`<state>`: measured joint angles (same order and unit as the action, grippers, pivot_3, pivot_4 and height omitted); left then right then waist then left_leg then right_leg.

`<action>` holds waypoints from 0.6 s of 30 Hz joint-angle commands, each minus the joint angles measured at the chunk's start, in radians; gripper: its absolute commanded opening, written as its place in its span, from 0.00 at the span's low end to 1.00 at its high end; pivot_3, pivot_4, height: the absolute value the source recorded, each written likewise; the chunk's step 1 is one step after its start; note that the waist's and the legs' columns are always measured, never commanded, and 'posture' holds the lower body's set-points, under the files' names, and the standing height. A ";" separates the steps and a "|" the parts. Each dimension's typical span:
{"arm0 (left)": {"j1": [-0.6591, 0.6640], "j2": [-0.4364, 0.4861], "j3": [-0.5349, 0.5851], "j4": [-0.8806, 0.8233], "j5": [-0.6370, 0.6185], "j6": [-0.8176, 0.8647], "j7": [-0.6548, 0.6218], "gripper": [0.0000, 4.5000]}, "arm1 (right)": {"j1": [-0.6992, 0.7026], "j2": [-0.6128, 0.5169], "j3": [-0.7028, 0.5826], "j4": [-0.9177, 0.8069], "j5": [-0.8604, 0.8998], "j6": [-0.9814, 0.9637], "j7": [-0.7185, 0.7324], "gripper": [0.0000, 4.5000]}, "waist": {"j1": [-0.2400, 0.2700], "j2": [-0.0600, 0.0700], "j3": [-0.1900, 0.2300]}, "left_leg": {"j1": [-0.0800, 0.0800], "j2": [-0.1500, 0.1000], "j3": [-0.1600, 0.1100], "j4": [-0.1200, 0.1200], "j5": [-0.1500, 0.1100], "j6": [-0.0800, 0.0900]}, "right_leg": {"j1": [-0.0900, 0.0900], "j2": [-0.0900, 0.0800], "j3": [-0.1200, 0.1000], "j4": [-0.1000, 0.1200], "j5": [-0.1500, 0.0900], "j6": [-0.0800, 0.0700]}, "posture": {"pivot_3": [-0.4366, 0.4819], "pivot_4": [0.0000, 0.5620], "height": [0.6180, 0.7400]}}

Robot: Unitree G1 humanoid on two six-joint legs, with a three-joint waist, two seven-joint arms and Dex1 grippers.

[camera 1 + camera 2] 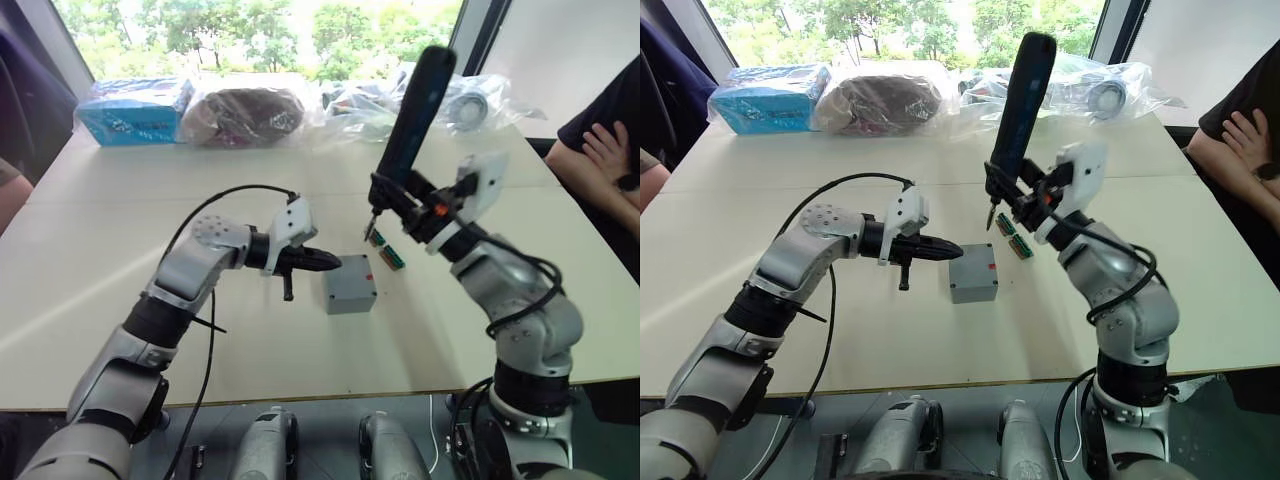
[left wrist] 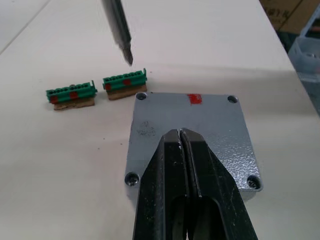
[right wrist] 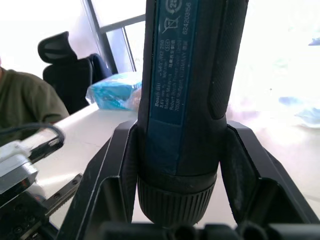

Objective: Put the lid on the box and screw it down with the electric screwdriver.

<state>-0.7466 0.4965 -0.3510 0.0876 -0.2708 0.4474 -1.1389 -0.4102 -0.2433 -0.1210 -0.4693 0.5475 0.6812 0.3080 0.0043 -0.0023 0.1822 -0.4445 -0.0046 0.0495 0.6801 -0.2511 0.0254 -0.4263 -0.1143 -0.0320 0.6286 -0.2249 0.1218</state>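
Grey lid (image 2: 190,135) with red mark seated flat on the square grey box (image 1: 350,285) on the table, black electric screwdriver (image 1: 412,115) near upright, bit down, raised beyond it

Lid (image 2: 200,130) — grey, speckled, matt metal

"Bosch" on electric screwdriver (image 3: 185,100) label

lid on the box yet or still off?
On. The lid sits square over the box, red mark up, no wires showing. Whether the corner screws are tightened: cannot tell.
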 commanded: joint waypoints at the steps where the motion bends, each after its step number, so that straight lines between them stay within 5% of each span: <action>1: -0.006 -0.014 -0.002 -0.006 0.016 -0.030 -0.015 0.00 | -0.006 0.010 0.021 -0.058 -0.029 -0.090 0.000 0.40 | -0.001 0.000 0.000 | 0.000 0.000 0.000 0.000 0.000 0.000 | 0.000 0.000 0.000 0.000 0.000 0.000 | 0.48 0.27 1.00; 18: 0.030 -0.026 0.001 0.007 0.050 -0.041 -0.012 0.00 | 0.078 0.000 0.089 -0.007 -0.121 -0.189 0.019 0.40 | 0.001 0.000 0.000 | 0.001 0.001 -0.001 0.000 0.000 0.000 | 0.000 0.000 0.000 0.000 0.000 0.000 | 0.48 0.27 1.00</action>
<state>-0.7225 0.4678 -0.3620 0.1062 -0.2284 0.4057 -1.1511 -0.3271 -0.2454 -0.0302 -0.4573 0.4338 0.5326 0.3201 0.0058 -0.0024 0.1821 -0.4438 -0.0040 0.0489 0.6803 -0.2511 0.0254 -0.4258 -0.1142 -0.0320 0.6288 -0.2249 0.1217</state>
